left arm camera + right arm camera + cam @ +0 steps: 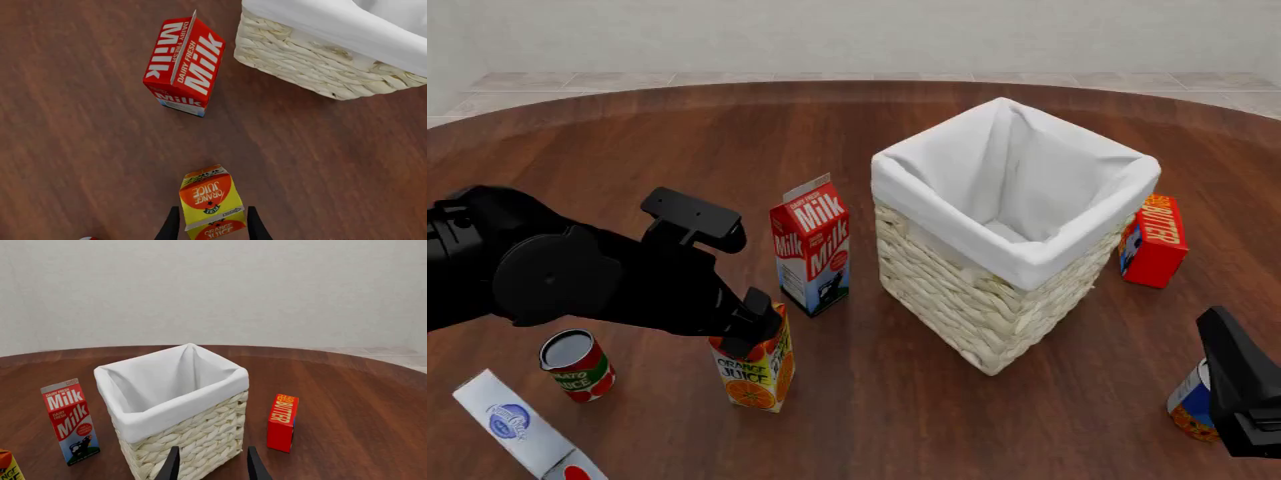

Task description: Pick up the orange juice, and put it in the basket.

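Observation:
The orange juice point(755, 372) is a yellow and orange gable-top carton standing upright on the wooden table, front left of the basket point(961, 290). My left gripper point(212, 227) is at the carton's top. One black finger stands on each side of the orange juice point(208, 200), spread as wide as my open right gripper's, so it is open around the carton. In the front view the left gripper point(751, 335) covers the carton's top. The tall wicker basket point(313, 65) has a white lining. My right gripper point(212, 465) is open and empty, facing the basket point(193, 435).
A red Milk carton point(811, 250) stands between the juice and the basket. A red butter box point(1154, 240) stands right of the basket. A tomato can point(577, 365) and a lying white carton point(514, 430) are at the front left. Another can point(1190, 400) stands by my right arm.

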Motion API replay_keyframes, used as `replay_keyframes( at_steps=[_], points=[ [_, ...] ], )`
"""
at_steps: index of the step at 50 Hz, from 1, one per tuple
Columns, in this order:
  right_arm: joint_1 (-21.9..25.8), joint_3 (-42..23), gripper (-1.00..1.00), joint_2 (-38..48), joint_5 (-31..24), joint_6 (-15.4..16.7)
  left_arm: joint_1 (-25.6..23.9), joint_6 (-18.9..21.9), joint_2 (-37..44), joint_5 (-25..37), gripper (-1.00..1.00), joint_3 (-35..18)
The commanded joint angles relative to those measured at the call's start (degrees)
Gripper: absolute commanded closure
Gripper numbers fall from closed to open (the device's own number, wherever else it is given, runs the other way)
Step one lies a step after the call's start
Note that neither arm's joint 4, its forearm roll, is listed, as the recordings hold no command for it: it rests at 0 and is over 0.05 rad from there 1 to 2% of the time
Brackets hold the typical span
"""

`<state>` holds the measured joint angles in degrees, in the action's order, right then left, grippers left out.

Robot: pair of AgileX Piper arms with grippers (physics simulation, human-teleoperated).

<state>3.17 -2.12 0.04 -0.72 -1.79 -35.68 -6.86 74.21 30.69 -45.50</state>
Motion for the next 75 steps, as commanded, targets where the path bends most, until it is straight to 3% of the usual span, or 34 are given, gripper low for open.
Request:
replay_keyframes(
  at_steps=[1,40,42,49,55,56,59,75],
  points=[
    [0.06,-0.01,-1.00,0.00,0.01,0.01,-0.45,-0.66,0.61,-0.68,-1.00,0.51],
    [-0.19,-0.08,-1.00,0.00,0.06,-0.17,-0.68,-0.99,2.56,-2.81,-1.00,1.79],
    [-0.18,-0.06,-1.00,0.00,0.06,-0.15,-2.10,-2.78,3.35,-3.06,-1.00,1.69],
    [-0.07,-0.07,-1.00,0.00,0.06,-0.07,-0.19,-0.57,3.13,-3.79,-1.00,2.47],
    [-0.07,-0.10,-1.00,0.00,0.06,-0.07,3.31,3.70,1.29,-4.03,-1.00,3.06],
    [-0.04,-0.11,-1.00,0.00,0.05,-0.06,2.80,2.57,2.04,-3.76,1.00,3.05],
    [-0.04,-0.11,-1.00,0.00,0.05,-0.05,4.20,4.45,0.83,-3.82,1.00,3.27],
    [0.06,-0.03,-1.00,-0.01,0.09,0.04,4.22,4.17,0.25,-3.36,1.00,3.08]
  ],
)
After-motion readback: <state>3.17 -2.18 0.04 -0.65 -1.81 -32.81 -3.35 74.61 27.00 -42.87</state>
